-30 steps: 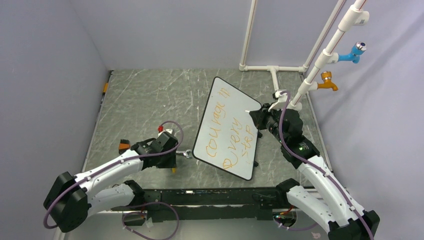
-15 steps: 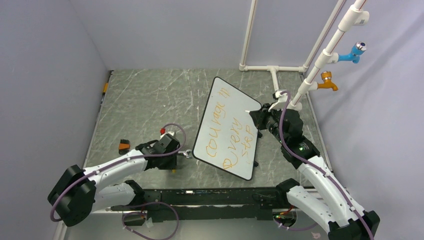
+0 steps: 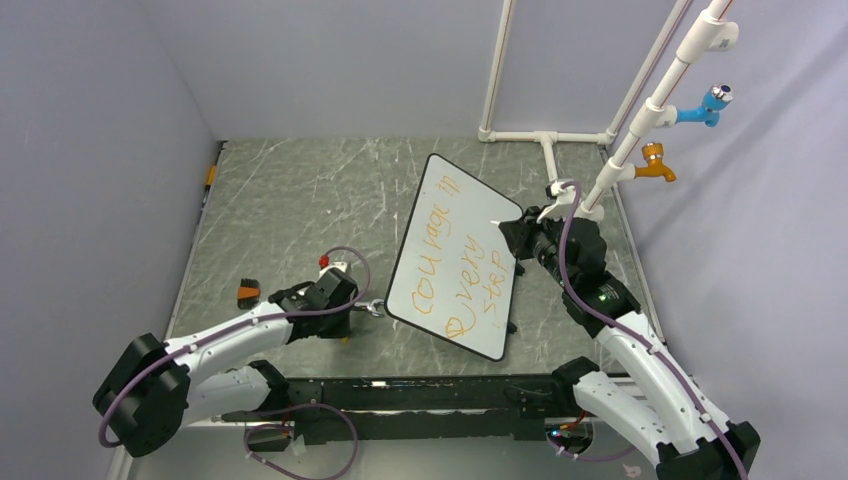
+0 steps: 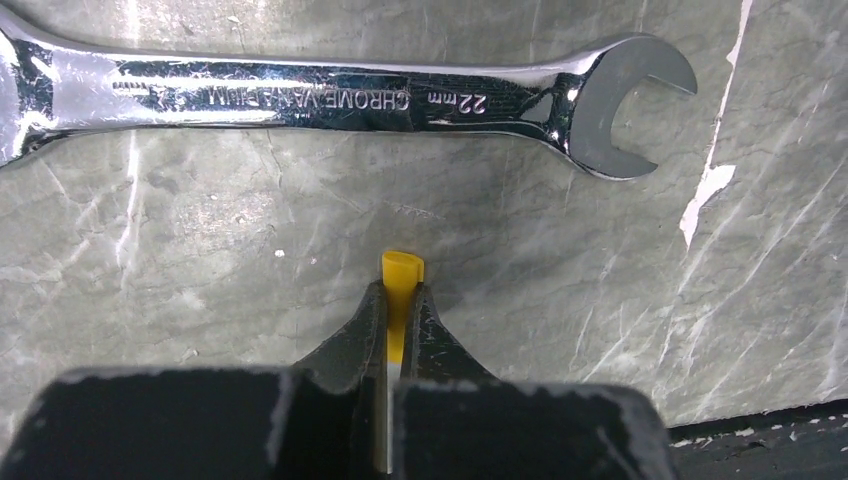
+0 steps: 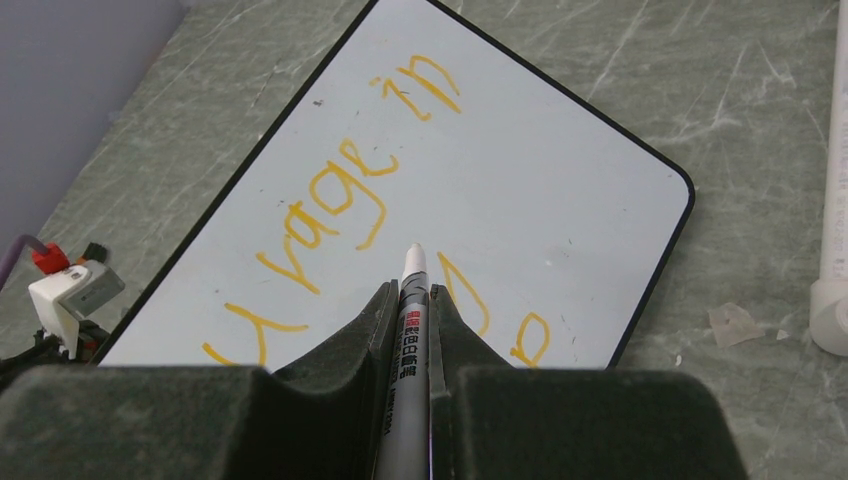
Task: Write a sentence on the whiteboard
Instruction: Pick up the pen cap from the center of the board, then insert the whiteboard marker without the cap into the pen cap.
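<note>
The whiteboard (image 3: 447, 212) lies slanted on the table, white with a thin black rim (image 5: 570, 170). The sentence (image 3: 455, 270) runs over it in orange handwritten rows, with a small loop at the start of the middle row. My right gripper (image 3: 512, 238) hovers at the board's right edge, shut on a grey-white marker (image 5: 412, 265) whose tip points at the letters (image 5: 340, 190). My left gripper (image 3: 345, 332) is low over the table, left of the board. In the left wrist view it (image 4: 402, 290) is shut on a small yellow cap (image 4: 402, 268).
A chrome 22 mm wrench (image 4: 330, 95) lies just beyond the left fingertips, beside the board's lower left edge (image 3: 372, 307). A small orange and black object (image 3: 246, 293) sits at the left. White pipes (image 3: 640, 125) with a blue tap (image 3: 708, 105) and an orange tap (image 3: 655, 165) stand at the back right.
The left jaws have closed on the yellow cap, and the left arm has moved slightly lower. The right arm and the board have not moved.
</note>
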Controlling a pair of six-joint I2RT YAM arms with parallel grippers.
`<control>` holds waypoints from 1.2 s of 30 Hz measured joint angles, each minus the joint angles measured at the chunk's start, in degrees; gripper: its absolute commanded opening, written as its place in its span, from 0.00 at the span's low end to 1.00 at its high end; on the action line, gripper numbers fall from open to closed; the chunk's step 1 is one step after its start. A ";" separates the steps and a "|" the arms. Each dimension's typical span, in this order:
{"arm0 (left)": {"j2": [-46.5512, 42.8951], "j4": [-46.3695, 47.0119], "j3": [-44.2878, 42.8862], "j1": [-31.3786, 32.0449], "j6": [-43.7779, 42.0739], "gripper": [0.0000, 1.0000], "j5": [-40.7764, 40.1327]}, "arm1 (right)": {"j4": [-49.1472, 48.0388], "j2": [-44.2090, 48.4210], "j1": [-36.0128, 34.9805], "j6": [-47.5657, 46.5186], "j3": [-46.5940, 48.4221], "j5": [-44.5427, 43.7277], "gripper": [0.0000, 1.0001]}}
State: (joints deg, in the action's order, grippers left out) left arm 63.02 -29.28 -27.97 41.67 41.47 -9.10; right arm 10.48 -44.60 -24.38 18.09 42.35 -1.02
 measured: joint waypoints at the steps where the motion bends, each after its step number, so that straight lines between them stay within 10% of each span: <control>1: -0.44 0.11 0.22 0.00 0.11 0.00 -0.02 | 0.04 0.00 0.00 -0.02 0.09 0.02 0.00; 18: -23.21 -8.48 -7.13 -0.17 3.06 0.00 -10.78 | -0.70 -1.01 0.00 0.52 2.71 4.52 0.00; 36: -31.23 1.86 -15.82 -1.75 -0.24 0.00 -17.79 | -4.42 -4.09 0.00 4.57 4.83 9.92 0.00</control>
State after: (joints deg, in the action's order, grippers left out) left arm 31.79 -27.42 -43.79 39.92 41.23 -26.89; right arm 6.07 -48.69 -24.38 22.65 47.18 8.91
